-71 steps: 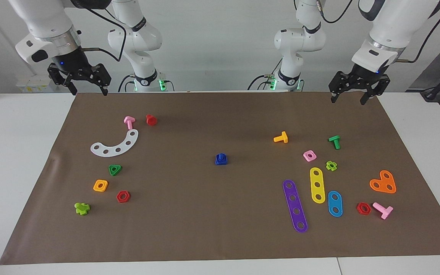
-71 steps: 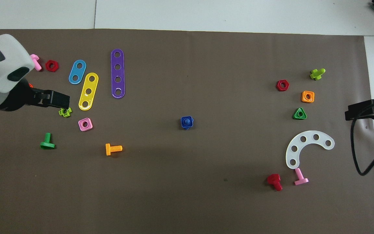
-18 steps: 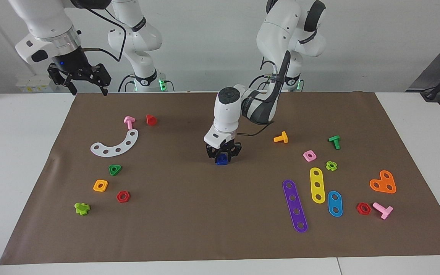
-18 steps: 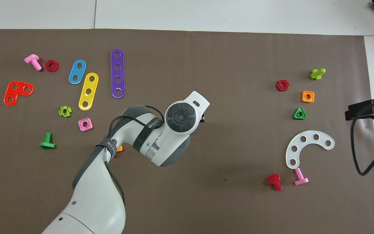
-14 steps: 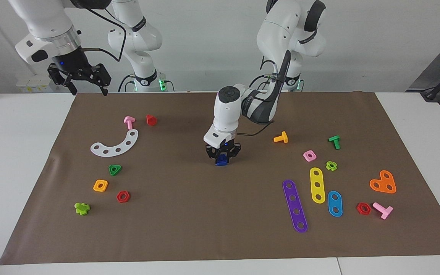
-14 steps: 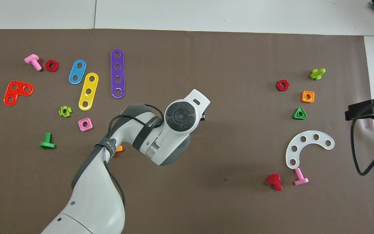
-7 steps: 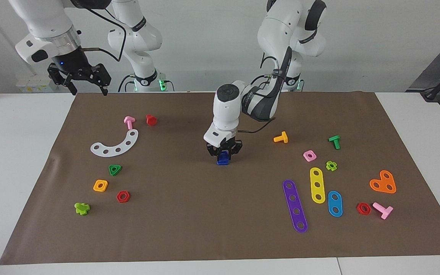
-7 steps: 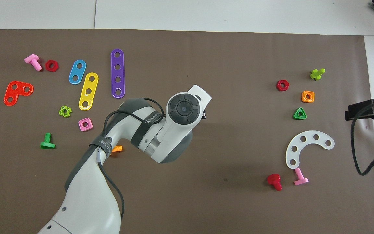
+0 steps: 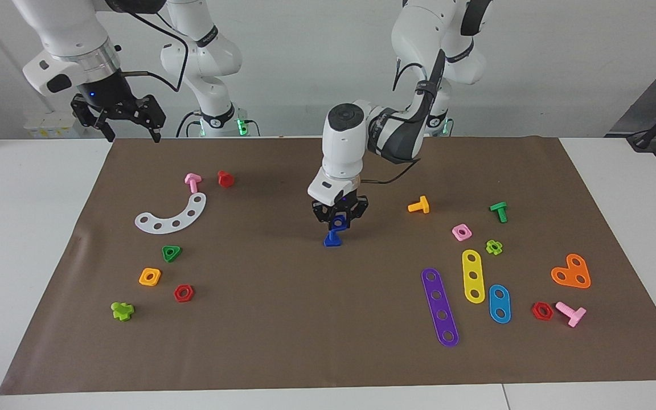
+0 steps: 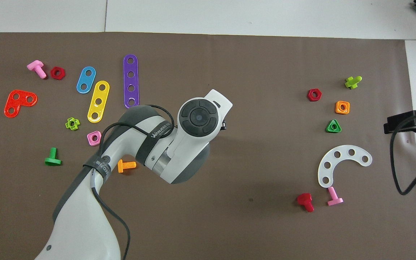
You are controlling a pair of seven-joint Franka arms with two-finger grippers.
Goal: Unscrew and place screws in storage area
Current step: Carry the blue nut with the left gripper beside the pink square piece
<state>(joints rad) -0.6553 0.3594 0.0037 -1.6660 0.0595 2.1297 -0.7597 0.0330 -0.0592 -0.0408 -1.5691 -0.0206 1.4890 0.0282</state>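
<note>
My left gripper point(image 9: 339, 224) hangs over the middle of the brown mat point(image 9: 282, 319), shut on the upper part of the blue screw point(image 9: 337, 221). The screw's blue triangular nut shows just below the fingers, at or barely above the mat. I cannot tell whether nut and bolt are still joined. In the overhead view the left arm's hand point(image 10: 199, 117) hides the blue screw. My right gripper point(image 9: 118, 126) is open and empty, waiting in the air over the mat's edge at the right arm's end; it also shows in the overhead view point(image 10: 390, 127).
Toward the right arm's end lie a white curved strip point(image 9: 173, 216), pink bolt point(image 9: 192, 182), red bolt point(image 9: 225, 179), green triangular nut point(image 9: 171, 253) and orange nut point(image 9: 150, 277). Toward the left arm's end lie an orange bolt point(image 9: 419, 205), green bolt point(image 9: 499, 211), and purple point(image 9: 439, 306), yellow point(image 9: 473, 275) and blue strips point(image 9: 499, 303).
The left arm came from its end of the table to the blue screw at the middle, closed on it and has now risen a little with its upper part. The right arm has not moved.
</note>
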